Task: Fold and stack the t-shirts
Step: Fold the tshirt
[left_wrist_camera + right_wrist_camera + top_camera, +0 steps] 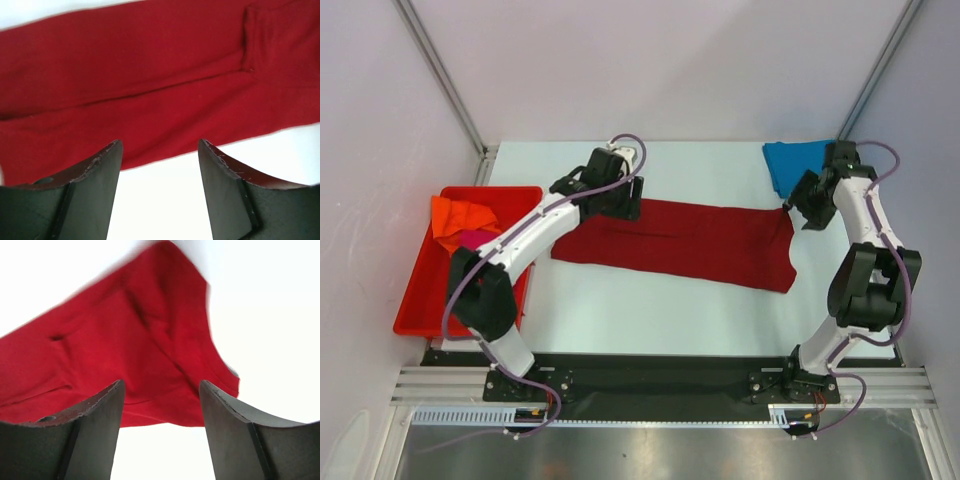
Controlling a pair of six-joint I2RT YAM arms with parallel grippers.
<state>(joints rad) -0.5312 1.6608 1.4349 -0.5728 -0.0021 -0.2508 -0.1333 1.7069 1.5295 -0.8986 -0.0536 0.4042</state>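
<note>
A dark red t-shirt (690, 240) lies folded into a long strip across the middle of the table. It fills the upper part of the left wrist view (150, 85) and lies across the left and middle of the right wrist view (125, 355). My left gripper (628, 205) is open and empty over the strip's far left edge; in its own view (160, 150) bare table shows between the fingers. My right gripper (797, 212) is open and empty by the strip's right end, as its own view (161, 390) shows. A bright blue t-shirt (792, 163) lies at the back right. An orange t-shirt (460, 215) and a magenta-pink one (472, 239) lie in the bin.
A red plastic bin (425, 295) stands at the table's left edge beside my left arm. White walls and metal posts enclose the back and sides. A black rail (650, 372) runs along the near edge.
</note>
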